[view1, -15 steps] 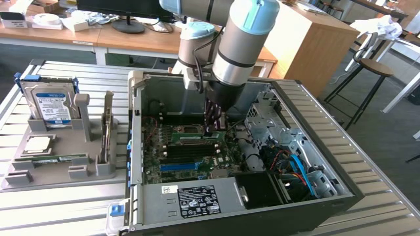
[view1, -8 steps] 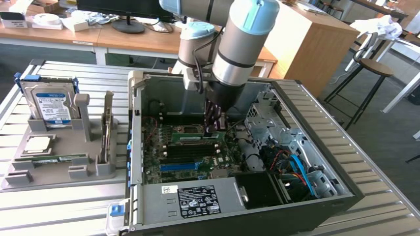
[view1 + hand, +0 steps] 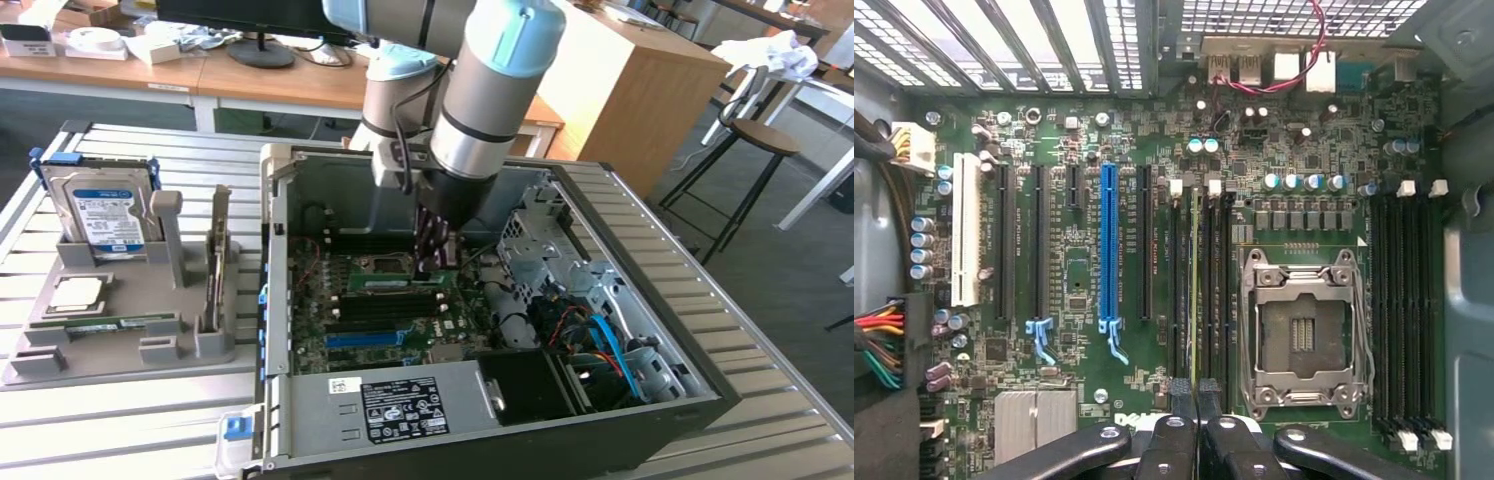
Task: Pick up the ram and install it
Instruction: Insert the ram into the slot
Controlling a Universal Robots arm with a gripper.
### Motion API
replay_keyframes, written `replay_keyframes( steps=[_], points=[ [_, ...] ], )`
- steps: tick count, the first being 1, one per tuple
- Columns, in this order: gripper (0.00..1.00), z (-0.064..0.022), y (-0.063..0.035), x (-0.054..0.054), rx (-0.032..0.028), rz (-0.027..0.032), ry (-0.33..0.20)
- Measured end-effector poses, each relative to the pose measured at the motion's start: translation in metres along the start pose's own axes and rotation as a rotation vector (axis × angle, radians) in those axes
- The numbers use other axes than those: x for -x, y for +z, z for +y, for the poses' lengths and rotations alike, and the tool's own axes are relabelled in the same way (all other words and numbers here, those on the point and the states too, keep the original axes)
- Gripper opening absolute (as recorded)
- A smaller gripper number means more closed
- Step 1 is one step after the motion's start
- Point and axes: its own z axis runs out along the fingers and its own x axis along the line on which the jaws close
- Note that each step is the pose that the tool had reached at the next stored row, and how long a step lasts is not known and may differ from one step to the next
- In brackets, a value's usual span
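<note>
Okay, nearest me: power supply (image 3: 394,405) at the front edge of the open PC case (image 3: 667,415), which lies on its side on the slatted table (image 3: 767,340). Past it is the motherboard (image 3: 387,320), with the arm reaching straight down into it. Gripper (image 3: 1195,392) is pinched narrow on the ram (image 3: 1194,290). The stick stands on edge, a thin green line along the memory slots just beside the empty CPU socket (image 3: 1304,335). Seated or only resting in the slot, can't tell from this angle. Blue expansion slot (image 3: 1107,250) is nearer me on the other side. Exterior view's left: grey parts tray (image 3: 120,352) beside the case, hard drive (image 3: 107,215) upright at its back. Beyond: wooden desks (image 3: 267,85), a stool (image 3: 763,138).
</note>
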Motion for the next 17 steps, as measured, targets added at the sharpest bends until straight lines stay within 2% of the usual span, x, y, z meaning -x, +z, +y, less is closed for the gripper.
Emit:
replay_keyframes(
  steps=[17],
  points=[
    [0.11, 0.0004, 0.0055, -0.0003, -0.0005, 0.0000, 0.000]
  ],
)
